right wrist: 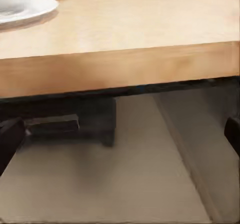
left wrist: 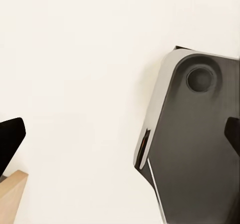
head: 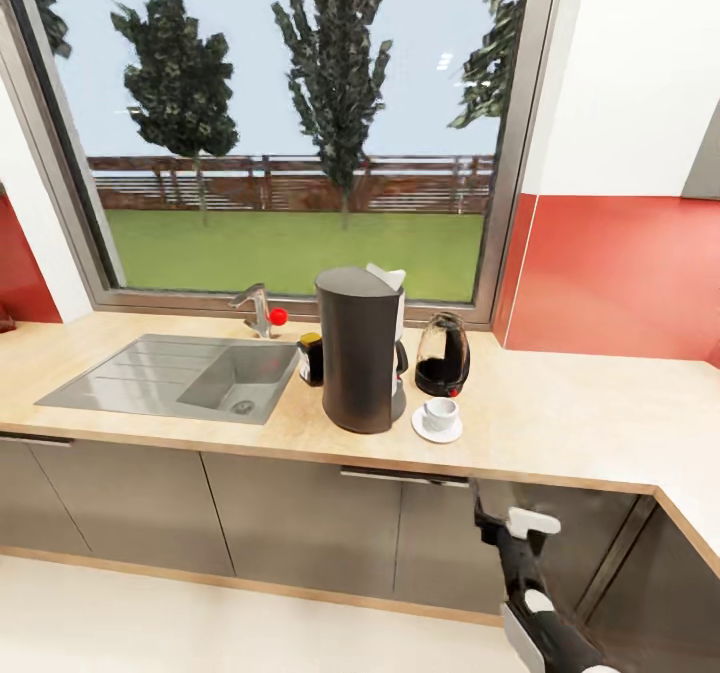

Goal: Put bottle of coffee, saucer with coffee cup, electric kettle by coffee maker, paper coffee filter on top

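No readable text, labels, brands, numbers or signs anywhere

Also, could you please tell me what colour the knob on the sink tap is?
Red; the tap knob shows best in the head view.

head: faces countertop [head: 560, 423] | right wrist: close under its edge, shares saucer [right wrist: 30, 11]

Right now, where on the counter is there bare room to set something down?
The countertop is bare right of the saucer and electric kettle. It is crowded around the coffee maker, with the bottle of coffee wedged between it and the sink.
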